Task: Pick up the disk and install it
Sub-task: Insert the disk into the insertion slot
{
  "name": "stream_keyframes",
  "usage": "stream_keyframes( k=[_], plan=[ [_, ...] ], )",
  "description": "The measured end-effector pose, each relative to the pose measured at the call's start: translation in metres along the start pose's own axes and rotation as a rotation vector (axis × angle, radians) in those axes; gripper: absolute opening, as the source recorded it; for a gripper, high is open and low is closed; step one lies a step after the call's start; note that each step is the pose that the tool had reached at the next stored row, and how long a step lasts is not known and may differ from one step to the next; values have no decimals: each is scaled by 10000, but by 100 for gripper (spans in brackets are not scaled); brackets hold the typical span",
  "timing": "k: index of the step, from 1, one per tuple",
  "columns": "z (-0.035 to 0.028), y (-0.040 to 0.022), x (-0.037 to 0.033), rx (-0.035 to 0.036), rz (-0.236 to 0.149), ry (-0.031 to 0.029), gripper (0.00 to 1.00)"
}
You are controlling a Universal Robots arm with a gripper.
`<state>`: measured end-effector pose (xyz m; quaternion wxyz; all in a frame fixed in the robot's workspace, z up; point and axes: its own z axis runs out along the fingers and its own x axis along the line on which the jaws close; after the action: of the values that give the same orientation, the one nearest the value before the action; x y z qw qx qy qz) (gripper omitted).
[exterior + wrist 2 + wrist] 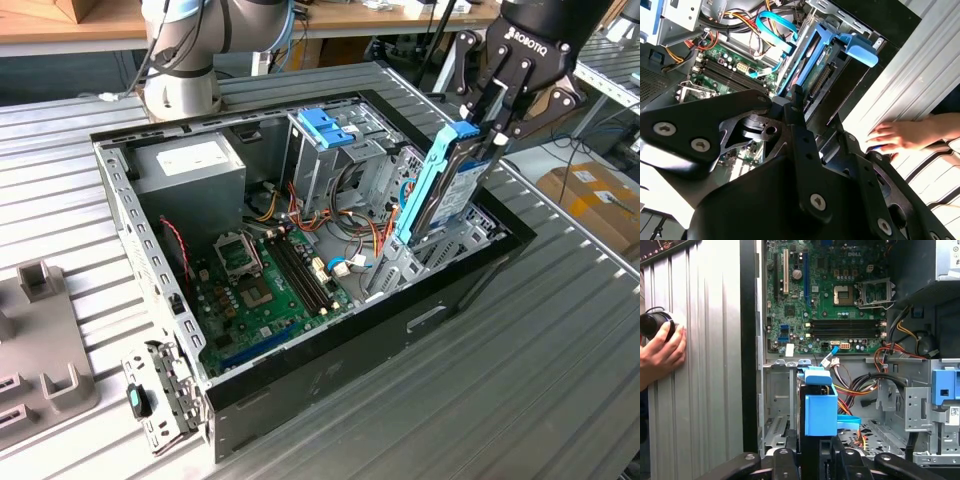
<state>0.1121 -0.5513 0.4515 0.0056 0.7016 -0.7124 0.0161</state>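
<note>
Gripper (492, 132) is mine, pinched tight on the top edge of the disk (445, 195). Disk stands on edge, slightly tilted, with its lower end down in the drive bay at 2 o'clock of the open computer case (330, 350) in the exterior view. Motherboard (262, 290) is at 8 o'clock from the disk, power supply box (195, 170) at 10 o'clock of the case. Person's hand (896, 136) rests on the ribbed table (560, 350) outside the case wall.
</note>
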Motion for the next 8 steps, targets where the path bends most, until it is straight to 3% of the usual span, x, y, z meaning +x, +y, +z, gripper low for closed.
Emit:
stream_keyframes(
  k=[2, 8],
  plan=[
    [28, 0, -1, 0, 0, 1, 35],
    [32, 0, -1, 0, 0, 1, 35]
  ],
)
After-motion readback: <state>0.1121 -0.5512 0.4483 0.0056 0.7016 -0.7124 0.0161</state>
